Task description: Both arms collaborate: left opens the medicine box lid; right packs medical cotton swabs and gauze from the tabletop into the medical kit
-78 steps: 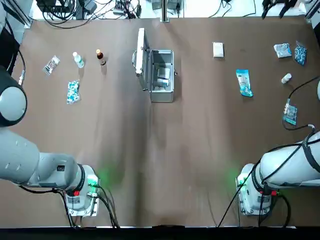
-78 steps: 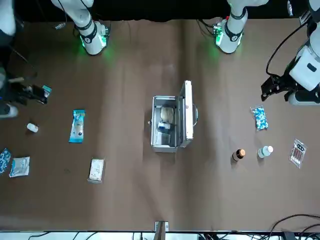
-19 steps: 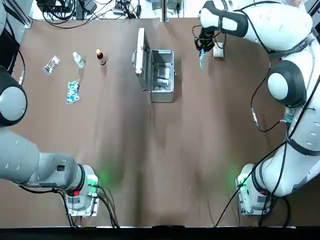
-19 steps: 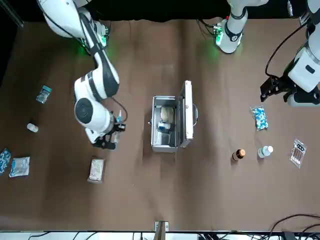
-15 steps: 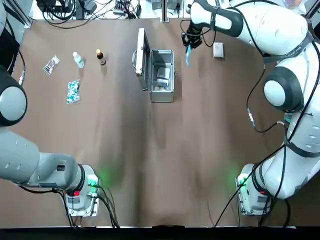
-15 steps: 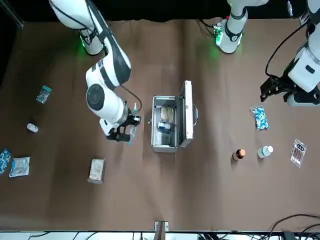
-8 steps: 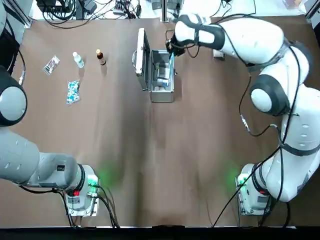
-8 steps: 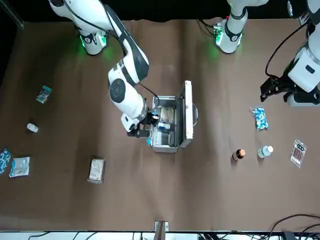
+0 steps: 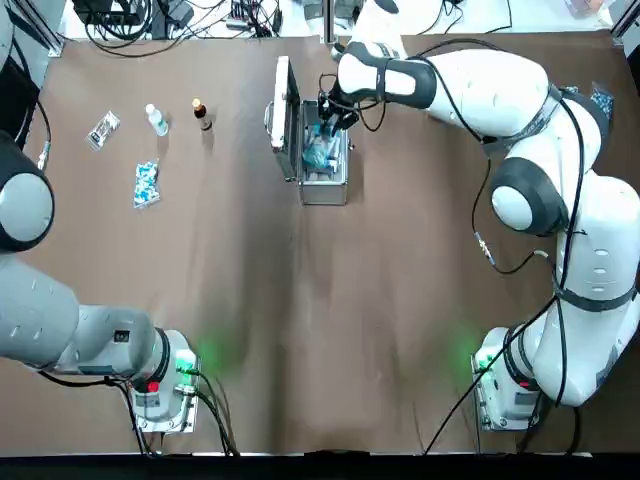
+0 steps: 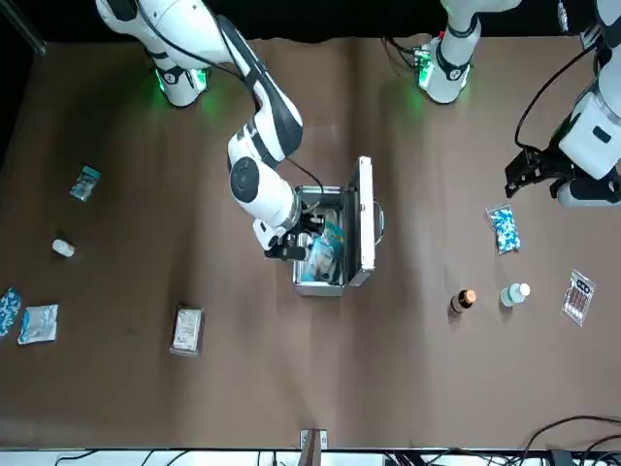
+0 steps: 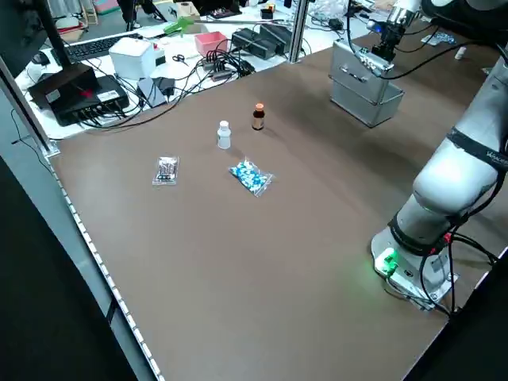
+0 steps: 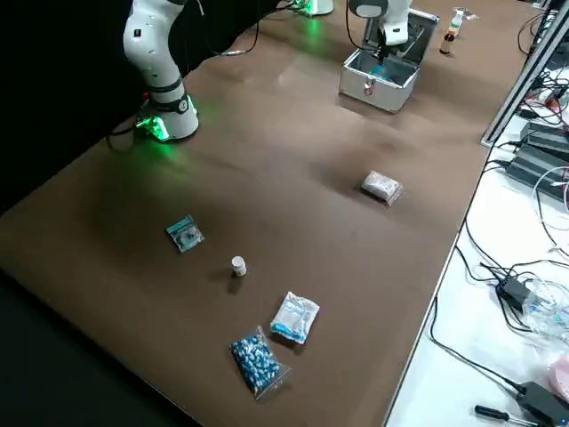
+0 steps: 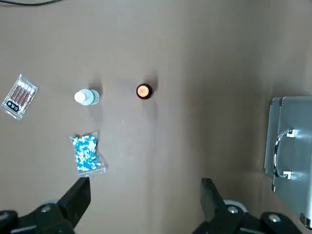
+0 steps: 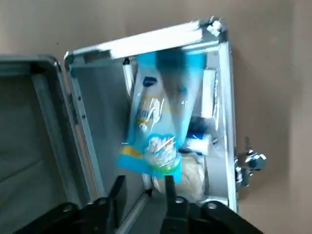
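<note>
Since the earlier frame, your right claw (image 14: 145, 180) has moved left across the top view, carrying the long teal-blue swab packet (image 14: 158, 117) from beside the aluminium medical kit (image 9: 322, 194) to its open compartment. Now you have that claw above the kit, upper centre of the top view, its fingers apart. You see the swab packet at the compartment, lying over a white roll (image 14: 187, 178); you cannot tell whether it still touches a finger. Your kit's lid (image 10: 362, 223) stands open, right of the compartment in the front view.

You have the left claw (image 13: 146, 180) parked at the upper right of the front view, its fingers apart. Your white gauze packet (image 10: 186, 331) rests on the brown table (image 10: 243, 379), lower left of the front view. You find a brown bottle (image 10: 464, 300) and a white-capped bottle (image 10: 514, 294) at lower right.
</note>
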Controlling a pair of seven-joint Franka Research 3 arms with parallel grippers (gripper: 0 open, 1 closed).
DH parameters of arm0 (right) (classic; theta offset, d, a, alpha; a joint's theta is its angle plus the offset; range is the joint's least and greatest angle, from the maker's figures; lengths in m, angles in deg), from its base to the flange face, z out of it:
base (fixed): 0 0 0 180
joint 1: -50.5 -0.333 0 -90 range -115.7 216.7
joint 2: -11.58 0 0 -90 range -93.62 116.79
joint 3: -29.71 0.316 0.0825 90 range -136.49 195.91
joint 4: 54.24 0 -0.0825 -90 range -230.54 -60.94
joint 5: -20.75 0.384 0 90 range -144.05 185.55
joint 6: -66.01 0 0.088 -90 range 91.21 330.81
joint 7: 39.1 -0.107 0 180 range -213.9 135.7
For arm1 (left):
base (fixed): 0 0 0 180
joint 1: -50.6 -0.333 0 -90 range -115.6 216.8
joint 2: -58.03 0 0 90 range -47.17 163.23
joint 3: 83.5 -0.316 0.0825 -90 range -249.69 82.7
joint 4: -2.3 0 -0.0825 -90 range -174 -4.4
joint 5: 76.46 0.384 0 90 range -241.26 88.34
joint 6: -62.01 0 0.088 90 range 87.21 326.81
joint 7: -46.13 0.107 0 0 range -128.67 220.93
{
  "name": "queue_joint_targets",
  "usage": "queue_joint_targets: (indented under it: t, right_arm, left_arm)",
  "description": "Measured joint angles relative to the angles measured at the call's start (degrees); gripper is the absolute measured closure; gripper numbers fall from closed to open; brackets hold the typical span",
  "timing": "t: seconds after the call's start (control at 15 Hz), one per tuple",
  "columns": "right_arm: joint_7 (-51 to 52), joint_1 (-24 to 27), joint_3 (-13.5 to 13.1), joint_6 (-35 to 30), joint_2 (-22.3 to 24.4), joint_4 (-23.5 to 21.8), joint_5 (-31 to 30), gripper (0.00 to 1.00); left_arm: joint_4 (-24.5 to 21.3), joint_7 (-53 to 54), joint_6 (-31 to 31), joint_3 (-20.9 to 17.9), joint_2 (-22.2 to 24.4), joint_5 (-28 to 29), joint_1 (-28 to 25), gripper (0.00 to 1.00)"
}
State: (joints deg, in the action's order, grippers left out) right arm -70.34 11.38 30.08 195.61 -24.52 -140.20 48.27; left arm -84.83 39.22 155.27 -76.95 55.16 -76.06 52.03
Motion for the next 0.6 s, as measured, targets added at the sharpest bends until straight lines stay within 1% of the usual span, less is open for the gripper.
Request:
queue_joint_targets:
  t: [0.07, 0.27, 0.33, 0.4, 0.53, 0.6]
  right_arm:
    - [0.01, -0.47, 0.01, -0.02, -0.07, 0.0, 0.0, 0.57]
    - [0.02, -1.03, -0.11, -0.58, -0.1, 0.23, 0.0, 0.31]
    - [0.03, -0.82, -0.91, -5.12, 0.0, 1.16, -0.01, 0.3]
    - [0.03, -0.43, -1.56, -7.75, 0.26, 1.75, -0.02, 0.3]
    - [0.49, 1.71, -2.65, -11.35, 1.45, 2.74, -0.08, 0.3]
    - [1.17, 3.48, -2.9, -12.14, 2.18, 3.13, -0.12, 0.3]
  left_arm:
    - [0.0, 0.0, 0.0, 0.0, 0.0, 0.0, 0.0, 0.0]
    - [0.0, 0.0, 0.0, 0.0, 0.0, 0.0, 0.0, 0.0]
    - [0.0, 0.0, 0.0, 0.0, 0.0, 0.0, 0.01, 0.0]
    - [0.0, 0.0, 0.0, 0.0, 0.0, 0.0, 0.01, 0.0]
    - [0.0, 0.0, 0.01, 0.0, 0.0, 0.0, 0.01, 0.0]
    - [0.0, 0.0, 0.03, 0.01, 0.0, 0.0, 0.01, 0.0]
